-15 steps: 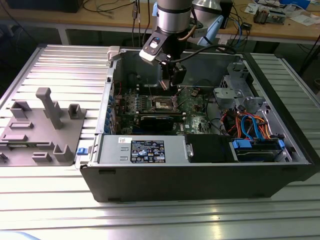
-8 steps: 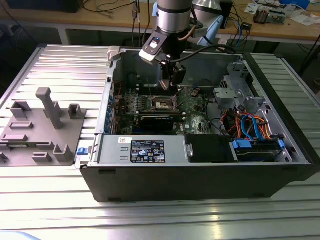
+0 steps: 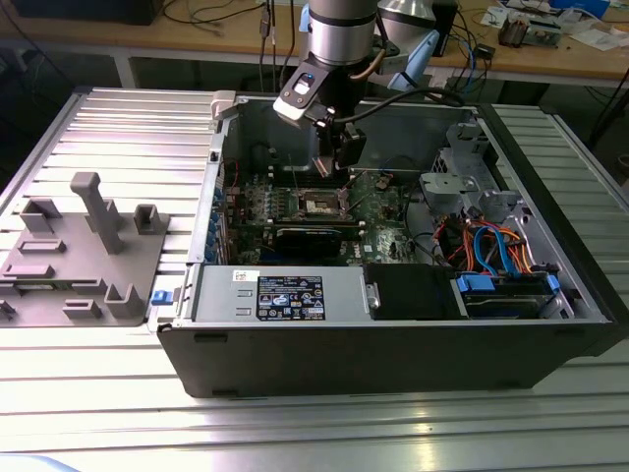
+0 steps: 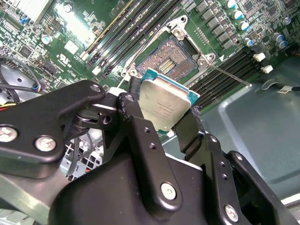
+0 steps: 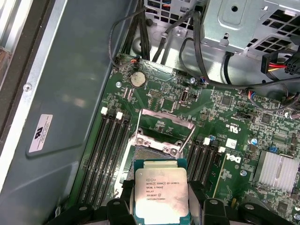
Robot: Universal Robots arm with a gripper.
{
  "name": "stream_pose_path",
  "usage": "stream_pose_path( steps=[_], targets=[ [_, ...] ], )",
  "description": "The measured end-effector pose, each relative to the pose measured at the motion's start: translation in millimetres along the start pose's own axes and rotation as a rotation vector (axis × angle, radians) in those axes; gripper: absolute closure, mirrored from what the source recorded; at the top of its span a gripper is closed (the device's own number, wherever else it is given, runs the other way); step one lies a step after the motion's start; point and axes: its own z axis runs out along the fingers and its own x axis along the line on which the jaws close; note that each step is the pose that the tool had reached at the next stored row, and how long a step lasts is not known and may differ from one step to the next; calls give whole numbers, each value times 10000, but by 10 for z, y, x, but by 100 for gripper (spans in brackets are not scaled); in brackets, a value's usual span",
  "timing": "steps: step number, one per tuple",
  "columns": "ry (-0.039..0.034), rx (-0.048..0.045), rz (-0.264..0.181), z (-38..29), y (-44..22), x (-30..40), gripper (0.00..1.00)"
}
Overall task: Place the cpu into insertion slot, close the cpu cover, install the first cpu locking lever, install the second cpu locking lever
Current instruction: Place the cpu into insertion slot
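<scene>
While jaws grip the cpu [image 4: 165, 105], it hangs, seemingly, near the insertion slot [image 4: 171, 58].

- I've got the cpu [image 4: 166, 105], silver top showing, clamped in my tool [image 4: 161, 108] just over the insertion slot [image 4: 171, 58].
- Insertion slot's empty, contacts bare.
- The cpu cover [image 5: 168, 118] stands open.

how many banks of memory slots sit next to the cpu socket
2: one bank on one side of the insertion slot, the other bank on the opposite side. The held cpu may hide parts of them.
</scene>
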Motion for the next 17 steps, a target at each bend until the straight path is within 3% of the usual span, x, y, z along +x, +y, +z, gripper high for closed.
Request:
stream_pose_path(
  steps=[17],
  targets=[
    [-22, -2, 359, 0, 0, 0, 46]
  ],
)
